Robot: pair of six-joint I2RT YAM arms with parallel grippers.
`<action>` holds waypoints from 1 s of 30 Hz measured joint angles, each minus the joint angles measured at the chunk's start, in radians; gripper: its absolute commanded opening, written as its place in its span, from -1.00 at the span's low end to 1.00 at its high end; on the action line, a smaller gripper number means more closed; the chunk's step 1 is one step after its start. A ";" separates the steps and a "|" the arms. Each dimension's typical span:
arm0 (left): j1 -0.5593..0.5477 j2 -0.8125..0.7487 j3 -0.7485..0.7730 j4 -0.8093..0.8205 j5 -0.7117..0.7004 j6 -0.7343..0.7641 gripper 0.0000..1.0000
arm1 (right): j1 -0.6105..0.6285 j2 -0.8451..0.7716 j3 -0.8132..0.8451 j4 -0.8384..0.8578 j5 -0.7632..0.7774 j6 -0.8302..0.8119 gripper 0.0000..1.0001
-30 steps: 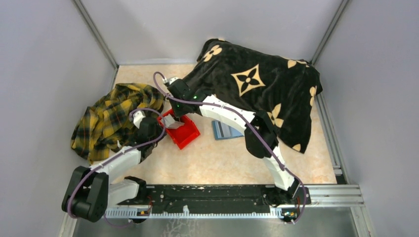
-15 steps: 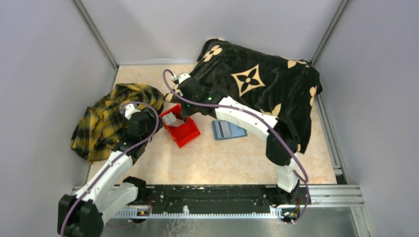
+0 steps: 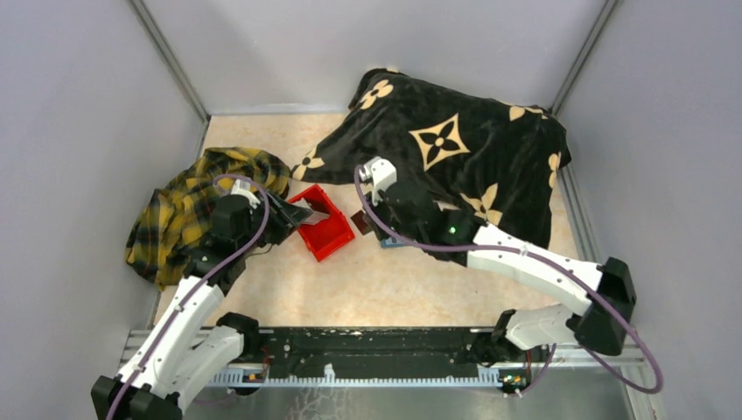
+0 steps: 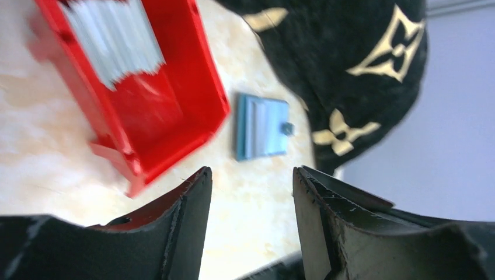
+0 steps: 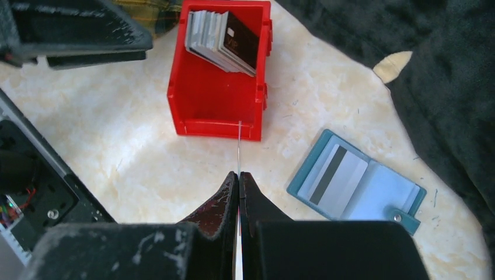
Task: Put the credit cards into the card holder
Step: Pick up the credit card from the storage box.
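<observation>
The credit cards (image 5: 222, 38) stand in a stack, grey with one dark face, at the far end of the red bin (image 5: 198, 99). My right gripper (image 5: 239, 174) is shut on one thin card (image 5: 239, 143), seen edge-on, held above the table just in front of the bin. The card holder (image 5: 356, 184) lies open and teal to its right, with a striped card in its left side. My left gripper (image 4: 251, 175) is open and empty beside the bin (image 4: 146, 111). In the top view the right arm hides most of the holder (image 3: 385, 242).
A black cloth with tan flower marks (image 3: 455, 149) covers the back right and borders the holder. A yellow plaid cloth (image 3: 188, 214) lies at the left, behind the left gripper (image 3: 287, 213). The left fingers (image 5: 76, 29) reach close to the bin's left side.
My right gripper has pulled back from the red bin toward the holder with a card in it. My left arm has stretched forward and its gripper has come up beside the bin.
</observation>
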 measured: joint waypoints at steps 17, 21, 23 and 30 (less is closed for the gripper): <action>-0.081 0.078 0.132 -0.028 0.367 -0.342 0.23 | 0.450 -0.134 -0.190 0.306 0.576 -0.373 -1.00; -0.101 0.089 0.152 -0.031 0.396 -0.367 0.23 | 0.499 -0.100 -0.208 0.376 0.673 -0.469 -1.00; -0.108 0.090 0.162 -0.032 0.409 -0.377 0.23 | 0.504 -0.082 -0.208 0.399 0.698 -0.500 -1.00; -0.129 0.118 0.195 -0.040 0.444 -0.386 0.24 | 0.533 -0.047 -0.208 0.463 0.745 -0.587 -1.00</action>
